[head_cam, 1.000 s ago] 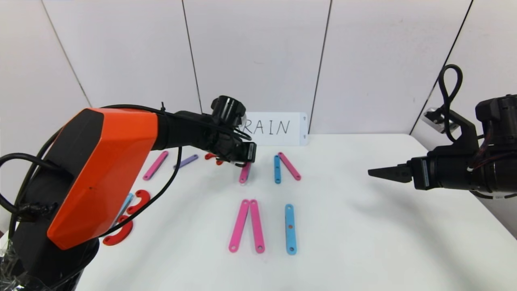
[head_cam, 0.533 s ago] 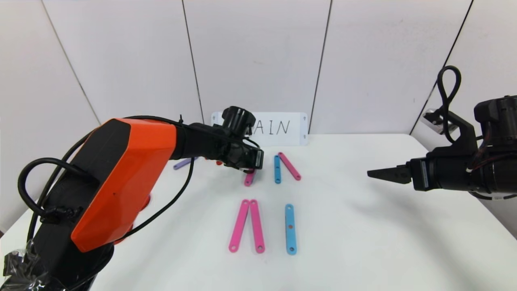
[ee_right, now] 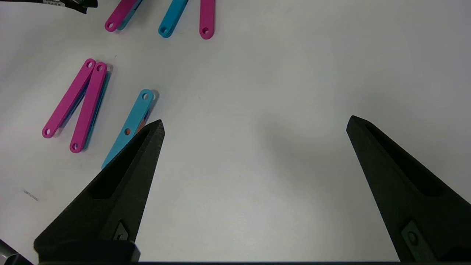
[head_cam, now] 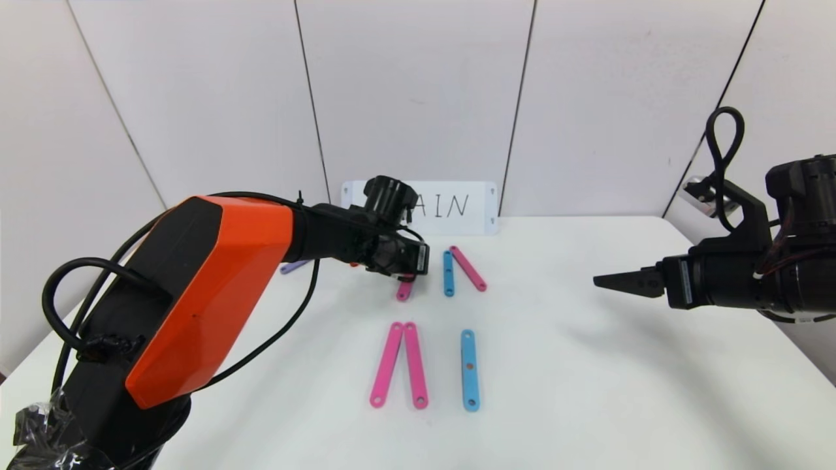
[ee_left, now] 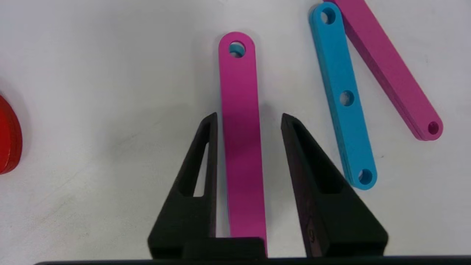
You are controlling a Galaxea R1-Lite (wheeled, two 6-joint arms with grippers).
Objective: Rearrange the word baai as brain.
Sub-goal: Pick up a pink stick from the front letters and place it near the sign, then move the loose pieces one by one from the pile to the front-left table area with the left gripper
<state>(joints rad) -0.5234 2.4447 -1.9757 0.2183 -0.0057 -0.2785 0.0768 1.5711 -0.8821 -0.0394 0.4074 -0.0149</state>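
Observation:
Only parts of the word baai show. A pink bar [ee_left: 239, 110] lies flat on the white table between the fingers of my left gripper [ee_left: 248, 117], which stands open with a gap on each side of the bar. From the head, that gripper [head_cam: 411, 271] hangs low over the bar [head_cam: 404, 290], at the back middle. Beside it lie a light-blue bar [head_cam: 448, 273] and a slanted pink bar [head_cam: 467, 267]. Nearer the front lie two pink bars [head_cam: 400, 364] joined at the top and a light-blue bar [head_cam: 469, 369]. My right gripper [head_cam: 597, 279] hovers open at the right, holding nothing.
A white card [head_cam: 450, 207] handwritten with letters stands against the back wall, partly hidden by my left arm. A lilac bar [head_cam: 294, 266] peeks out behind that arm. A red curved piece [ee_left: 7, 136] shows at the edge of the left wrist view.
My left arm has shifted the pink bar to the right, closer to the light-blue bar, and its jaws have opened off the bar. The right arm has stayed still.

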